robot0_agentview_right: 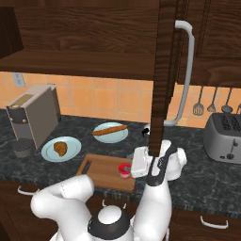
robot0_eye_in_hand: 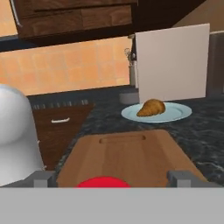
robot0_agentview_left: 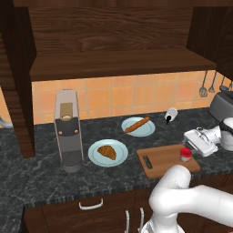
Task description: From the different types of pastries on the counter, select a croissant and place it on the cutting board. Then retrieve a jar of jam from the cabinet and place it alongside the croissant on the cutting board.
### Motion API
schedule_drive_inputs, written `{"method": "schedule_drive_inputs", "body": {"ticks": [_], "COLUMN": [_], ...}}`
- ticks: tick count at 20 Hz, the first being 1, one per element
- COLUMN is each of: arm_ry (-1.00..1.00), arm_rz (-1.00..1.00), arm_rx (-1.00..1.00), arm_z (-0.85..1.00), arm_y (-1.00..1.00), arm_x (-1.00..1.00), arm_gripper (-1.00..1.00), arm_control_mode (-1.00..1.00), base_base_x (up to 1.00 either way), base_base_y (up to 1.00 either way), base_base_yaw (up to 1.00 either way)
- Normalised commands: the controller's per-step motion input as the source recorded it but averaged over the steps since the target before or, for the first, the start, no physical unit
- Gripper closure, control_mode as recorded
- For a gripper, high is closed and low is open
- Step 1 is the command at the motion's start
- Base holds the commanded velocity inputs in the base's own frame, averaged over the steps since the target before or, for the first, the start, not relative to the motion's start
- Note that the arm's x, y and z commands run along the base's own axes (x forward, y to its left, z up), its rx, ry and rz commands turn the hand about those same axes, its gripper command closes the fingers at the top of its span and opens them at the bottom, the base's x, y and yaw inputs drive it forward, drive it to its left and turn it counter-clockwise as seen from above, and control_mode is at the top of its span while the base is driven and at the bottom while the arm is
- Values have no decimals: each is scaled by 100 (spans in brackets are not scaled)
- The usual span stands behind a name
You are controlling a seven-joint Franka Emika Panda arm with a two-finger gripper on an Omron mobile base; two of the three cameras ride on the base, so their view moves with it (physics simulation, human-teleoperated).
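At the board's point(robot0_agentview_left: 166, 158) right edge, away from the slot handle, the jar point(robot0_agentview_left: 185, 154) stands between the fingers of the gripper point(robot0_agentview_left: 191, 144); whether they grip it I cannot tell. The croissant point(robot0_agentview_left: 107, 152) lies on a plate point(robot0_agentview_left: 95, 157) by the counter's point(robot0_agentview_left: 41, 177) front edge, off the board. Best to let go gently and lift straight up, leaving the jar upright.
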Motion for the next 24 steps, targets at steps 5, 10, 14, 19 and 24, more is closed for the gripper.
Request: {"method": "schedule_drive_inputs", "body": {"ticks": [5, 10, 14, 19, 24], "arm_ry": [-1, 0, 0, -1, 0], "arm_rz": [7, 3, 6, 1, 0], "arm_rx": [-6, -7, -4, -15, -12], "arm_z": [37, 52, 74, 13, 25], "arm_y": [33, 28, 32, 80, 79], "arm_x": [12, 0, 0, -12, -4], "arm_gripper": [-100, -100, -100, -100, -100], "arm_control_mode": [-100, -100, -100, -100, -100], "base_base_x": [0, 0, 0, 0, 0], "base_base_y": [0, 0, 0, 0, 0], "base_base_yaw": [0, 0, 0, 0, 0]}}
